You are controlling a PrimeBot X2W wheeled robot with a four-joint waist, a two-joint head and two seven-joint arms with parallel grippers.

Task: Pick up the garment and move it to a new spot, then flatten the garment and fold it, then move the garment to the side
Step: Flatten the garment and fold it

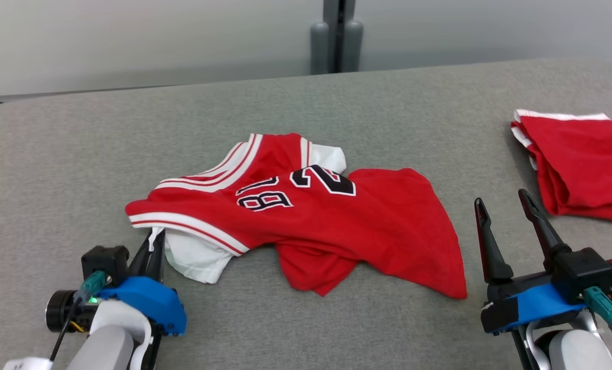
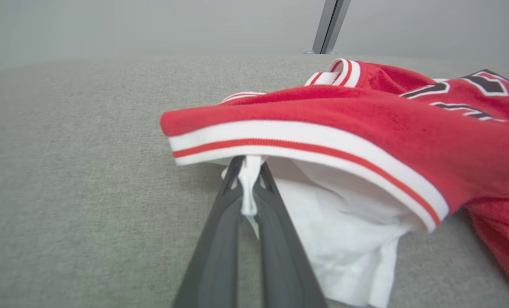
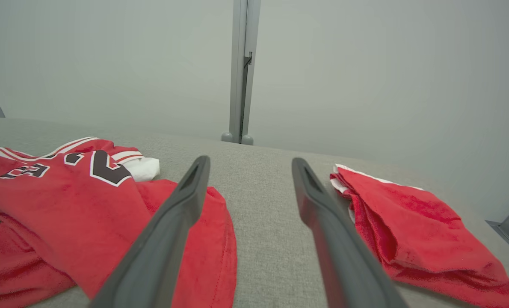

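At near-left corner of the jersey [image 1: 311, 221], pinches its white inner cloth with left claw [image 1: 153, 246], clenched tight. Off the jersey's right hem, holds right claw [image 1: 501, 200] released, touching nothing. Lies crumpled mid-bench [image 1: 79, 154]; farther right of the jersey, folded red cloth [image 1: 578, 164].

The jersey [image 2: 365, 119] hem hides the left claw [image 2: 248, 173] tips; the edge cuts the folded red cloth [image 1: 583, 164].
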